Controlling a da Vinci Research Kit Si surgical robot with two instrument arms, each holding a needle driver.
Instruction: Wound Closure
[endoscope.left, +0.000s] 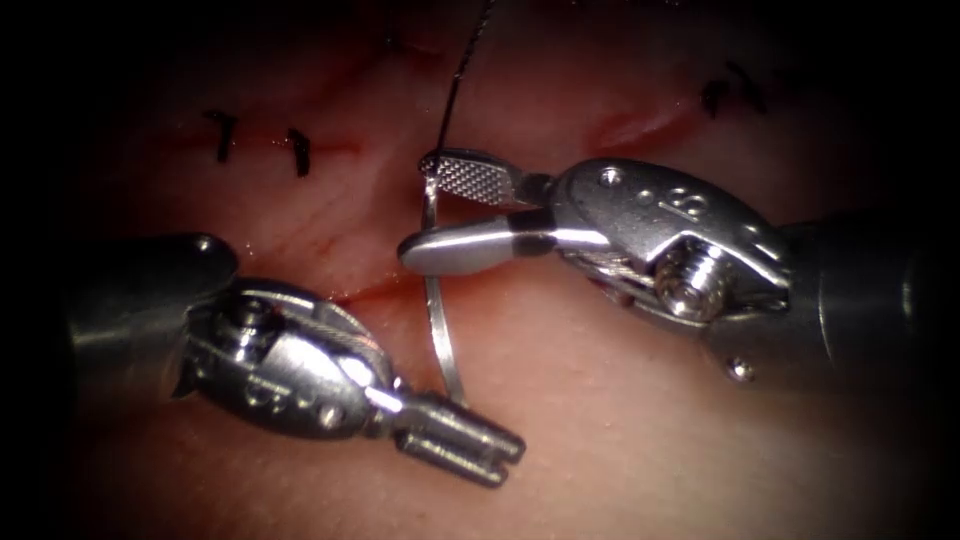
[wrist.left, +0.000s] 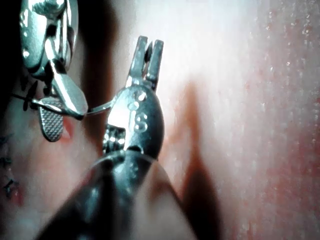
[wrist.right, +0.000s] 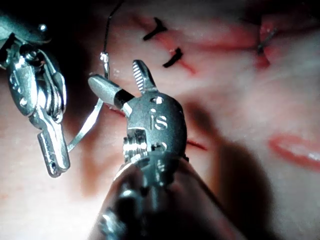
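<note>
The right tool (endoscope.left: 440, 210) comes in from the right with its jaws wide apart, gripping nothing, and the needle (endoscope.left: 437, 320) runs up between them, its swaged end by the far jaw's tip where the thread (endoscope.left: 462, 70) leads off farther away. The left tool (endoscope.left: 480, 452) lies near and left, jaws narrowed together on the needle's near end. The needle lies over the tissue (endoscope.left: 620, 440).

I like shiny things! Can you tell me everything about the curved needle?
The needle is a thin, shiny, silver curve of metal. It stands between the right pincer's open jaws, which are not closed on it. Dark thread leaves its upper end. Its lower end reaches the left pincer, whose shut jaws hold it.
</note>
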